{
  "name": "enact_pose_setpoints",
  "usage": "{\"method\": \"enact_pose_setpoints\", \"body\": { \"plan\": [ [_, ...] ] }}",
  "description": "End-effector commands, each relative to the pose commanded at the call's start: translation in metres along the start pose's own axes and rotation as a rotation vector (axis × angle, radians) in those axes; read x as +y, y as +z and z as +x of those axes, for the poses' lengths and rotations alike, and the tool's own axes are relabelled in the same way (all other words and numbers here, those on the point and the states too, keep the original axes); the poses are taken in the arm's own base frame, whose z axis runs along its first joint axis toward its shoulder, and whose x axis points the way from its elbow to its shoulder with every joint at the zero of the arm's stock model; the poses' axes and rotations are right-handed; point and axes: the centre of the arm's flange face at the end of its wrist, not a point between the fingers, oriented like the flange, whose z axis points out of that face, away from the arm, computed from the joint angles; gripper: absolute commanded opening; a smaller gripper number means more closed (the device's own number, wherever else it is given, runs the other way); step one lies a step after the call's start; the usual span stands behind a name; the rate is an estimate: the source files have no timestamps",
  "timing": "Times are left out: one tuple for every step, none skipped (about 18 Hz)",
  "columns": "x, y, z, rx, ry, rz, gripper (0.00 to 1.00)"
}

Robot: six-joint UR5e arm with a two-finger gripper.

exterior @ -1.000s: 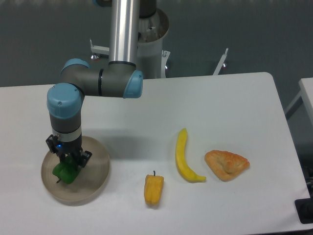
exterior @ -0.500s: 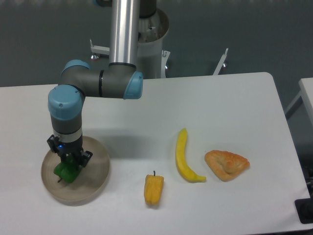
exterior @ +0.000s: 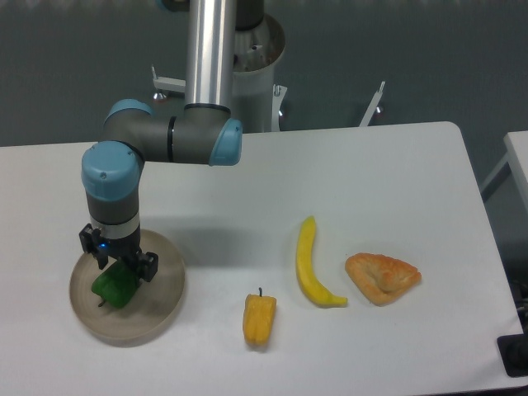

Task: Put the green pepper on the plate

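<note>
The green pepper [exterior: 111, 288] lies on the round beige plate [exterior: 165, 290] at the table's front left, in the plate's left half. My gripper [exterior: 120, 266] points straight down just above the pepper. Its fingers stand apart on either side of the pepper's top and appear to have let go of it. The gripper body hides the pepper's upper edge.
An orange-yellow pepper [exterior: 259, 319] lies right of the plate near the front edge. A yellow banana [exterior: 310, 264] and a triangular pastry [exterior: 382, 277] lie further right. The arm's base column [exterior: 216, 58] stands at the back behind the table.
The gripper's fingers have spread. The green pepper has settled flat on the plate.
</note>
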Motion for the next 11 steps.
{"method": "enact_pose_setpoints", "body": {
  "plan": [
    [0.001, -0.008, -0.01, -0.009, -0.013, 0.01, 1.0],
    [0.002, -0.016, -0.021, -0.016, -0.028, 0.021, 1.0],
    [0.004, -0.023, -0.03, -0.022, -0.039, 0.028, 1.0],
    [0.005, -0.029, -0.039, -0.03, -0.049, 0.035, 1.0],
    [0.007, -0.031, -0.048, -0.037, -0.06, 0.035, 1.0],
    [0.007, -0.034, -0.057, -0.042, -0.071, 0.04, 1.0],
    [0.009, -0.038, -0.071, -0.053, -0.091, 0.045, 1.0],
    [0.011, -0.044, -0.087, -0.066, -0.11, 0.053, 1.0],
    [0.013, -0.053, -0.102, -0.081, -0.129, 0.064, 1.0],
    [0.014, -0.061, -0.113, -0.094, -0.142, 0.074, 1.0],
    [0.015, -0.066, -0.124, -0.102, -0.154, 0.081, 1.0]
  ]
}}
